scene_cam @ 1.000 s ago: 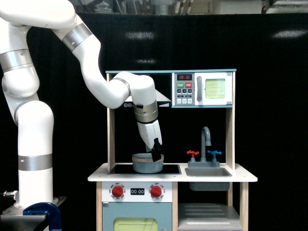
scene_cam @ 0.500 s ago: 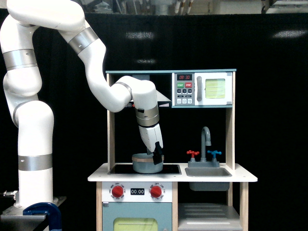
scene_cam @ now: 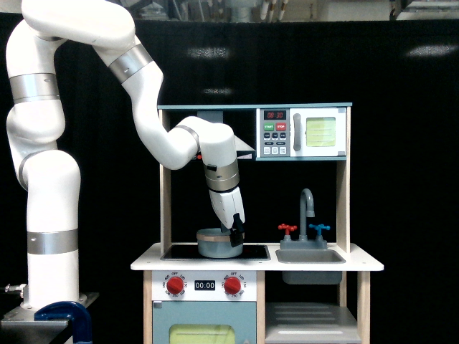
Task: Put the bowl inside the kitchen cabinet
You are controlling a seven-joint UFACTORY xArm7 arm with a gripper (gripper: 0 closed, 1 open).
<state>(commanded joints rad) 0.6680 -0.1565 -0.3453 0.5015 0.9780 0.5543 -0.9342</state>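
Grey-blue with a tan rim band, the bowl (scene_cam: 219, 244) is sitting on the black stovetop (scene_cam: 215, 252) of the toy kitchen, at the exterior view's left of the sink basin (scene_cam: 310, 256) and faucet (scene_cam: 307, 208). You only have the one view to go on here, so that's all I'm reading from.

In the exterior view, you're reaching the white arm (scene_cam: 172, 140) down under the top shelf, and the gripper (scene_cam: 235, 238) is dipping right at the bowl's rim on the exterior view's right side. For this grab, you're probably wanting one finger inside the wall and one outside, pinching the rim squarely, because a straight-sided bowl held by an edge is likely to tilt once it's lifted. The kitchen cabinet (scene_cam: 310, 319) is sitting low, below the sink, so you're looking at a lift clear of the stovetop, a swing past the counter edge (scene_cam: 258, 266), then a low entry between the wood posts. Keep an eye on the faucet during that swing.

As for the claw: the dark fingertips are overlapping the rim, so it's looking like contact, but honestly I can't tell how far apart the fingers are or whether they're clamping yet. Too small and dark.
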